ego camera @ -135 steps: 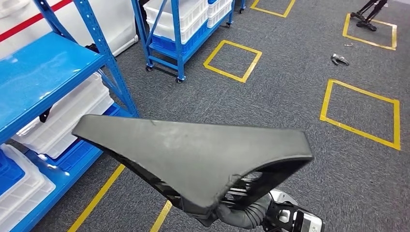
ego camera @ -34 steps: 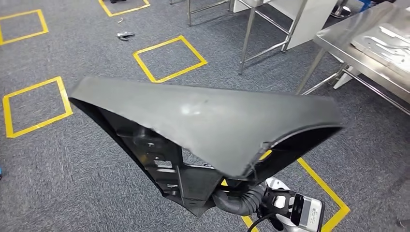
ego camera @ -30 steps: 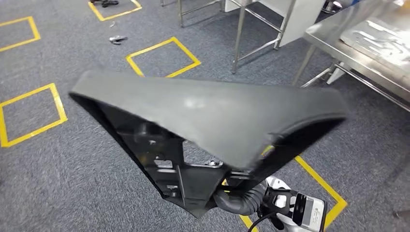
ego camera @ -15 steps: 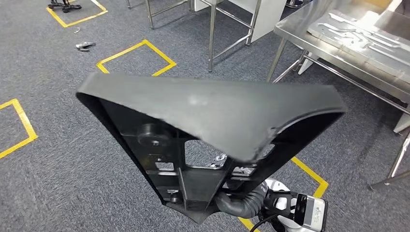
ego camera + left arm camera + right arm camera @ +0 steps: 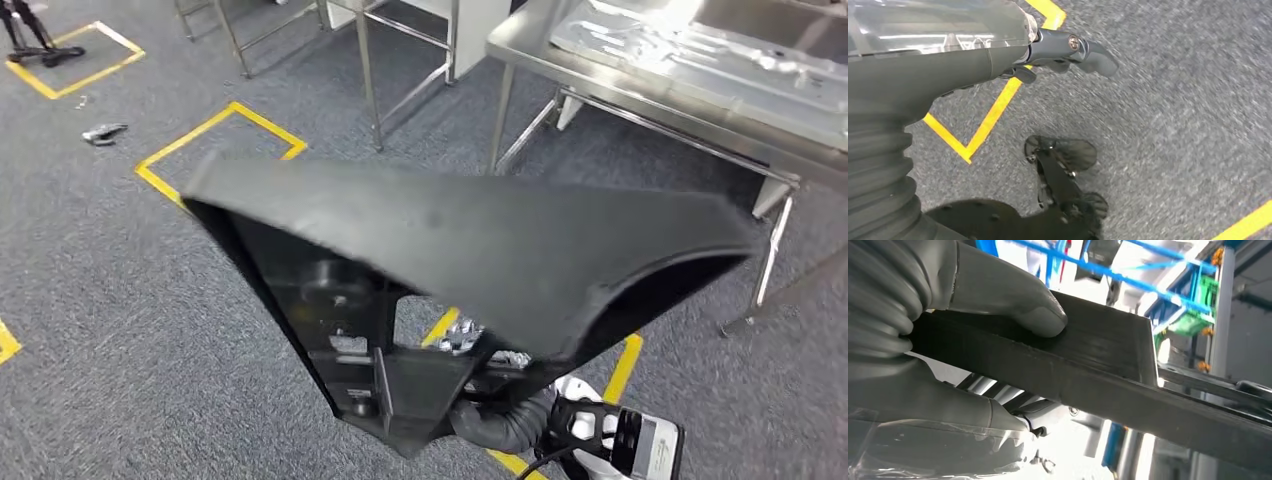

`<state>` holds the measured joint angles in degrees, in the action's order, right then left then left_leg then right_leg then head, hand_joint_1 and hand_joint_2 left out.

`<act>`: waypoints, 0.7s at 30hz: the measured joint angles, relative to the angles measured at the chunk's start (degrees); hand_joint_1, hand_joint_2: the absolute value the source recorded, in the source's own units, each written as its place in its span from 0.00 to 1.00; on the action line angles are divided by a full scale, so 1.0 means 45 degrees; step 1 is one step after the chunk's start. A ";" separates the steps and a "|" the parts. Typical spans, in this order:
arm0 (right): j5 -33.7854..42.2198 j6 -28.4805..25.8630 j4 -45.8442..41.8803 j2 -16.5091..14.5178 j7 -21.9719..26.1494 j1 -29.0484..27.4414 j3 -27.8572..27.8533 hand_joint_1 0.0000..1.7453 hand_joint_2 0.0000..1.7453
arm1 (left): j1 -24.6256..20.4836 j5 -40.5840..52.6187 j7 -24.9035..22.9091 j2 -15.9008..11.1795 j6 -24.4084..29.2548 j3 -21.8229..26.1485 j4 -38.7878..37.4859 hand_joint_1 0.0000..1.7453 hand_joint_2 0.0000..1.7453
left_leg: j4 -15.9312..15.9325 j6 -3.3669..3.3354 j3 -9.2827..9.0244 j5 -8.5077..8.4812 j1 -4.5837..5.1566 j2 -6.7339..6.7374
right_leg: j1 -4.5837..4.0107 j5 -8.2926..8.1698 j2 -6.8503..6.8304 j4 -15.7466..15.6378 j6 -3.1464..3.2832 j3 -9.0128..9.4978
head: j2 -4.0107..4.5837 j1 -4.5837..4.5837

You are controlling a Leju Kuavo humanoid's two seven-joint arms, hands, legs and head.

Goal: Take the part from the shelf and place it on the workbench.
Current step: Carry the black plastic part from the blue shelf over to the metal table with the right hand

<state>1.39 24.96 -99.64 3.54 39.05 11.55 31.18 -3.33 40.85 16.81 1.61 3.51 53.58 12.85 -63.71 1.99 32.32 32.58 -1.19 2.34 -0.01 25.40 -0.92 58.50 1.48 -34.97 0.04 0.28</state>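
In front of the robot, the worktop [image 5: 650, 75] had come further left in view than a moment before. The right robot hand [image 5: 948, 340] gripped the part [image 5: 470, 250] above the floor; the left robot hand [image 5: 1068, 50] hung empty, fingers apart.

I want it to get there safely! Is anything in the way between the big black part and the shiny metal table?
Nothing visible blocks it. The right hand holds the black part above open grey carpet, and the workbench stands just ahead with only floor between.
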 joint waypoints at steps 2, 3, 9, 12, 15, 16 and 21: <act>-0.0002 -0.0002 -0.0012 -0.0028 0.0041 -0.0006 0.0007 0.96 1.00 | 0.0047 -0.0002 0.0000 -0.0016 -0.0012 0.0052 0.0000 0.00 1.00 | -0.1680 0.0014 0.0893 0.0659 -0.0002 -0.0371 | -0.0027 0.0014 0.0315 0.0010 0.0095 0.0018 | 0.0000 -0.0006; -0.0010 0.0000 -0.0012 -0.0033 0.0049 -0.0024 0.0011 0.96 1.00 | 0.0076 -0.0005 0.0000 -0.0025 -0.0015 0.0072 0.0000 0.00 1.00 | -0.2222 0.0016 0.1238 0.0730 0.0002 -0.0417 | -0.0047 0.0022 0.0492 0.0023 0.0107 0.0026 | 0.0000 -0.0006; -0.0071 0.0070 -0.0013 -0.0064 0.0015 0.0035 0.0052 0.96 1.00 | 0.0035 -0.0028 0.0077 -0.0078 -0.0104 0.0142 0.0000 0.00 1.00 | 0.0684 -0.0190 0.0355 -0.1171 -0.0012 -0.1325 | -0.0074 0.0135 0.1403 0.0273 -0.0052 -0.0031 | 0.0001 0.0006; -0.0053 0.0164 -0.0017 -0.0087 -0.0148 0.0180 0.0066 0.96 1.00 | -0.0049 -0.0035 0.0072 -0.0084 -0.0199 0.0153 0.0000 0.00 1.00 | 0.0969 -0.0402 0.0222 -0.1195 0.0006 -0.1177 | -0.0007 0.0097 0.1671 0.0275 -0.0280 -0.0127 | 0.0001 0.0004; 0.0068 0.0222 -0.0016 -0.0089 -0.0225 0.0369 0.0069 0.96 1.00 | -0.0104 -0.0023 0.0012 -0.0069 -0.0153 0.0165 0.0004 0.00 1.00 | 0.1165 -0.0609 0.0086 -0.1281 -0.0071 -0.0785 | -0.0011 0.0614 0.0872 0.1122 -0.0480 -0.0513 | 0.0000 0.0084; 0.0120 0.0233 -0.0015 -0.0091 -0.0259 0.0435 0.0070 0.96 1.00 | -0.0091 -0.0027 -0.0044 -0.0076 -0.0126 0.0187 0.0005 0.00 1.00 | 0.1185 -0.0636 0.0062 -0.1272 -0.0060 -0.0641 | 0.0020 0.0999 0.0554 0.1858 -0.0548 -0.0886 | 0.0000 0.0121; 0.0291 0.0211 -0.0007 -0.0097 -0.0407 0.0512 0.0070 0.96 1.00 | -0.0063 -0.0247 -0.0254 -0.0085 -0.0282 0.0417 0.0000 0.00 1.00 | 0.1185 -0.0566 -0.0043 -0.1144 -0.0075 0.0109 | 0.0259 0.0874 0.0119 0.2725 -0.0727 -0.1396 | 0.0000 0.0151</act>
<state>2.70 25.91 -99.67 3.10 37.22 13.85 31.50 -3.61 39.74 15.67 1.22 2.24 55.45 12.85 -58.38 -0.56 32.12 27.44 -1.52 2.83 1.16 29.33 -0.38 70.76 -1.79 -41.25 0.04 0.96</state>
